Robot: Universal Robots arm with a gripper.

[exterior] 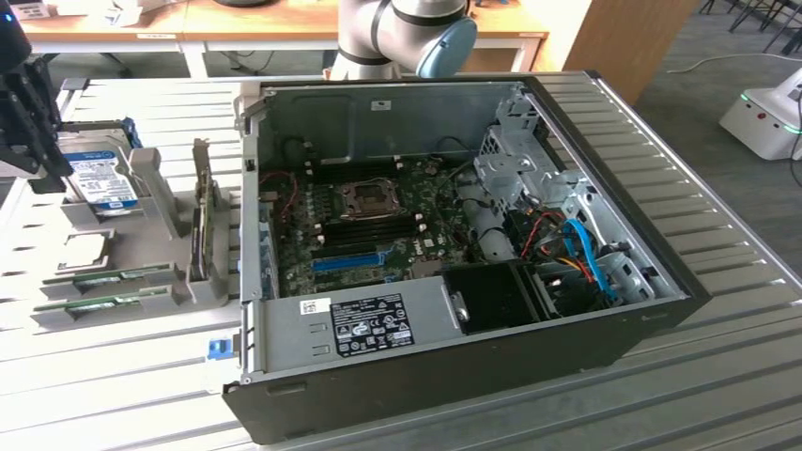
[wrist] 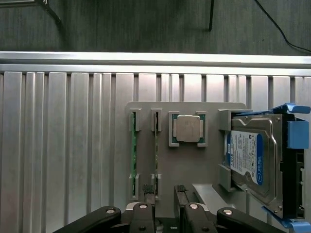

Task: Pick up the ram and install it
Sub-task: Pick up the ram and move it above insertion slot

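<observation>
One open PC case [exterior: 452, 235] lies on its side on slatted table [exterior: 113, 395], just beside grey holder [exterior: 148, 183], on the exterior view's right of it. Mobo [exterior: 376, 221] faces up w/ bare socket [exterior: 371, 199] mid-board, and blue + orange cables [exterior: 587, 256] sit at the end away from holder. Two green sticks stand on edge in holder's nearest slots, side by side, apart. 2nd stick [exterior: 100, 303] is at holder's near edge, and ram [exterior: 107, 277] is one slot further in, btwn 2nd stick and CPU [exterior: 82, 246]. Ram sits in holder, nothing gripping it. CPU rests in a square pocket just past ram. Dark card [exterior: 201, 225] stands on edge on holder's side nearest case. HDD [exterior: 100, 178], blue label up, is propped at a tilt at holder's far end. Gripper [exterior: 44, 174] hangs over that far end, close by HDD, fingers spread and holding nothing. From wrist cam, gripper [wrist: 164, 190] looks down on holder [wrist: 194, 165]. Its fingers [wrist: 148, 190] are apart w/ a bare gap btwn them. Ram [wrist: 155, 155] lies nearer gripper's line than 2nd stick [wrist: 133, 155]. CPU [wrist: 188, 128] and HDD [wrist: 248, 158] lie on ram's other side. Beyond holder and behind case stands arm base [exterior: 401, 38], w/ wooden desks [exterior: 150, 28] further back.
</observation>
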